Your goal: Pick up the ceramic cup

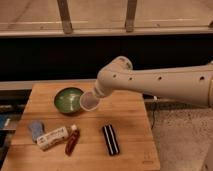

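The ceramic cup (90, 102) is small and pale whitish-pink. It hangs tilted in the air with its round rim turned towards the camera, just right of the green bowl (67, 100). My gripper (96, 95) is at the end of the white arm, which reaches in from the right. It is shut on the cup and holds it above the wooden table (127, 117). The wrist hides most of the gripper.
On the table's front part lie a blue object (36, 129), a white packet (52, 137), a red-brown bottle (73, 141) and a black rectangular object (111, 139). A dark counter and metal posts stand behind the table. The floor is to the right.
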Robot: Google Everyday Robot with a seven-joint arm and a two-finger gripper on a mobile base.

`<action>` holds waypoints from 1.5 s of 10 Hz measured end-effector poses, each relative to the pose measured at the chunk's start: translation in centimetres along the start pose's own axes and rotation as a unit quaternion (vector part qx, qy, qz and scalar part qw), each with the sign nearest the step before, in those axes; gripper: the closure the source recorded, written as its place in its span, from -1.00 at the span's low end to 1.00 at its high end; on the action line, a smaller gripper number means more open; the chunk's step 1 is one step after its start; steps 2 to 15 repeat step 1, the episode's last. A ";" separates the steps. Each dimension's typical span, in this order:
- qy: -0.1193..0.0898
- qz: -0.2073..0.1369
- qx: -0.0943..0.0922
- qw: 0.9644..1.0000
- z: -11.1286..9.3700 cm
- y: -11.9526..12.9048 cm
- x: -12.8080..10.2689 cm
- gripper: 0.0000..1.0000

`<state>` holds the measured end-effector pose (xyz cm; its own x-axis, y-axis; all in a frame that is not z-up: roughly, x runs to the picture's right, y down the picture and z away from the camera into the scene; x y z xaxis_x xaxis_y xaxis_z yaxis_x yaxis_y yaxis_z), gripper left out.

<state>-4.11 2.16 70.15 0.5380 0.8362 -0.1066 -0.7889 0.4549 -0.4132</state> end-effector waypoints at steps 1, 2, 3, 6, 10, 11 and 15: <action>-0.004 -0.003 0.001 1.000 -0.4 0.1 -0.3 1.00; -0.004 -0.003 0.001 1.000 -0.4 0.1 -0.3 1.00; -0.004 -0.003 0.001 1.000 -0.4 0.1 -0.3 1.00; -0.004 -0.003 0.001 1.000 -0.4 0.1 -0.3 1.00; -0.004 -0.003 0.001 1.000 -0.4 0.1 -0.3 1.00; -0.004 -0.003 0.001 1.000 -0.4 0.1 -0.3 1.00; -0.004 -0.003 0.001 1.000 -0.4 0.1 -0.3 1.00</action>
